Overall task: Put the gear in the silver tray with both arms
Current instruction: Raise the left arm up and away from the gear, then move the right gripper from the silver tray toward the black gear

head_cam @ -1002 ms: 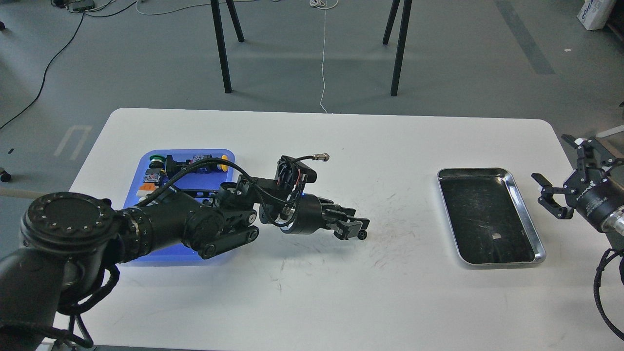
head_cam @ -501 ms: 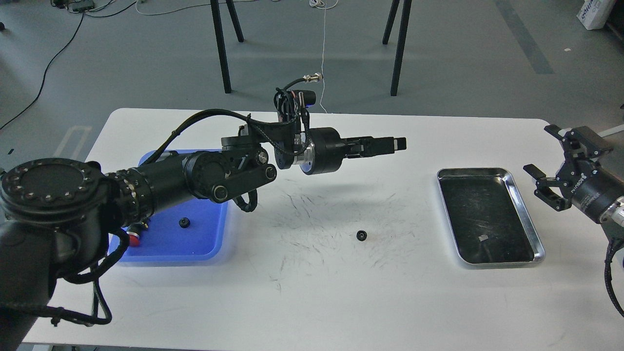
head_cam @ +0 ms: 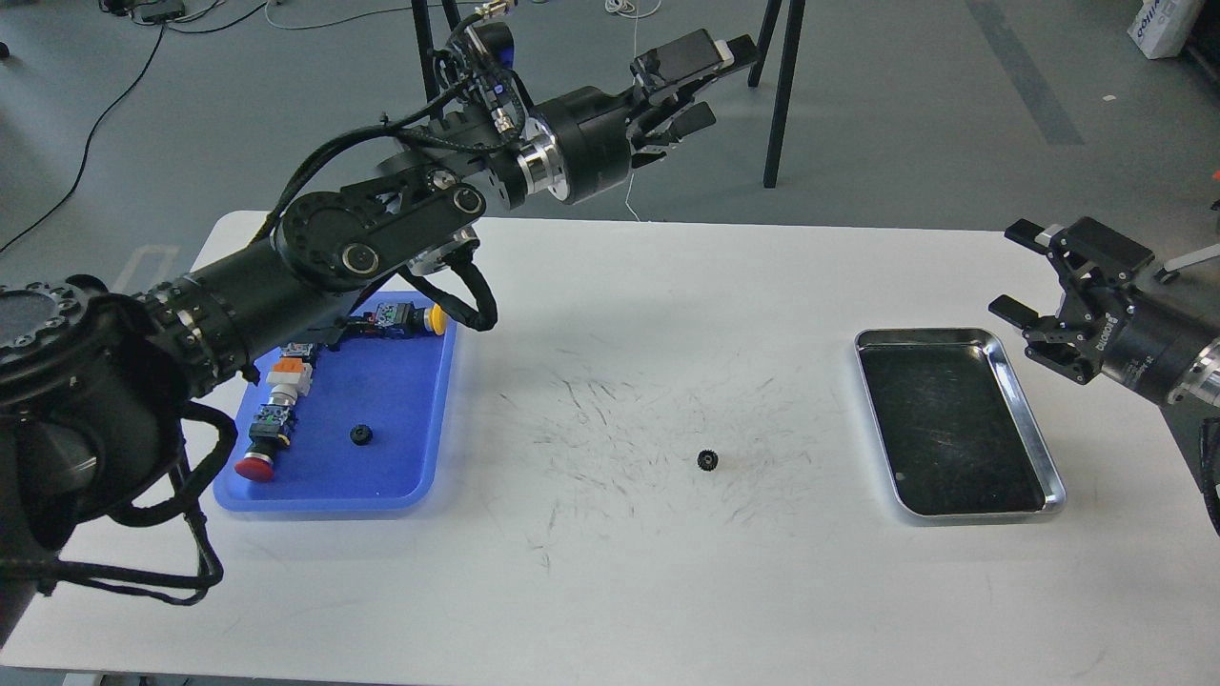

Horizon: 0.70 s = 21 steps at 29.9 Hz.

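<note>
So far the silver tray (head_cam: 1042, 448) holds no gear that I can make out; its dark scratched bottom shows only a small pale speck, too small to name. A small black gear (head_cam: 706, 461) lies loose on the white table (head_cam: 610, 591), roughly midway between the blue plastic tray (head_cam: 400, 476) and the silver tray, touching neither. A second black gear (head_cam: 360, 435) sits inside the blue tray, near its middle, beside a row of push-button switches (head_cam: 272, 419) along the tray's left side.

Judging by this layout, the job is about half done at best: a gear is out on the table, within reach of the other arm, and the carry into the silver tray is yet to come.

The left gripper (head_cam: 701, 81) is raised high beyond the table's far edge, its fingers spread apart and empty, well apart from both gears. The right gripper (head_cam: 1025, 272) hovers near the silver tray's far right corner, fingers likewise spread and holding nothing. The loose gear lies to the left of and nearer than that gripper, with part of the tray between them.
</note>
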Each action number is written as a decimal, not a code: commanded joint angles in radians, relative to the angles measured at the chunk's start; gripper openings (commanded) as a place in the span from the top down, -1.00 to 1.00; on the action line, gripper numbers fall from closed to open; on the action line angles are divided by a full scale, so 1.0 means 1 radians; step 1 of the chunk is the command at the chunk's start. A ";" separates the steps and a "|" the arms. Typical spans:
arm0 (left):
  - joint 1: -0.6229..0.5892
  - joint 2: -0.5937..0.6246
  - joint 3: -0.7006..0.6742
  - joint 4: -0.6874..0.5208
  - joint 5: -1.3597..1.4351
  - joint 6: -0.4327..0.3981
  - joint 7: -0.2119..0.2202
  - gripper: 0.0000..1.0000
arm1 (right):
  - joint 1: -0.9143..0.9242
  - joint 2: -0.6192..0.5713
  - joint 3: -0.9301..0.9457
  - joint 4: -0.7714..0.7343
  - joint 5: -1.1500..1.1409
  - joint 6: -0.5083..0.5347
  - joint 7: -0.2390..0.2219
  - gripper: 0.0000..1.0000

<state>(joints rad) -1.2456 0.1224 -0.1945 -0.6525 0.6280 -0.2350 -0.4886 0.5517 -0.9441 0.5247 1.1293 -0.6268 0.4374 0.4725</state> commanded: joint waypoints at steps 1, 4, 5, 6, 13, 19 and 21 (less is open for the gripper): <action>0.018 0.032 -0.008 0.005 -0.089 0.034 0.000 -0.99 | 0.001 -0.001 0.002 0.049 -0.121 0.000 0.000 -0.97; 0.060 0.057 -0.020 0.005 -0.155 0.040 0.000 -0.99 | 0.008 0.001 0.002 0.093 -0.215 0.000 0.000 -0.97; 0.073 0.062 -0.029 0.004 -0.168 0.040 0.000 -0.99 | 0.011 0.001 0.002 0.105 -0.249 0.003 0.000 -0.97; 0.086 0.066 -0.040 0.004 -0.175 0.039 0.000 -0.99 | 0.016 0.001 0.002 0.118 -0.279 0.004 0.000 -0.97; 0.167 0.066 -0.129 -0.002 -0.177 0.045 0.000 -0.99 | 0.048 0.008 -0.050 0.191 -0.578 0.006 -0.003 -0.97; 0.212 0.066 -0.132 -0.009 -0.177 0.048 0.000 -0.99 | 0.068 0.005 -0.106 0.202 -0.801 -0.006 -0.002 -0.97; 0.219 0.062 -0.132 -0.009 -0.177 0.060 0.000 -0.99 | 0.079 0.007 -0.107 0.201 -0.853 -0.015 -0.002 -0.97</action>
<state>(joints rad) -1.0367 0.1888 -0.3264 -0.6609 0.4509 -0.1867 -0.4886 0.6186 -0.9368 0.4236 1.3315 -1.3971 0.4334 0.4709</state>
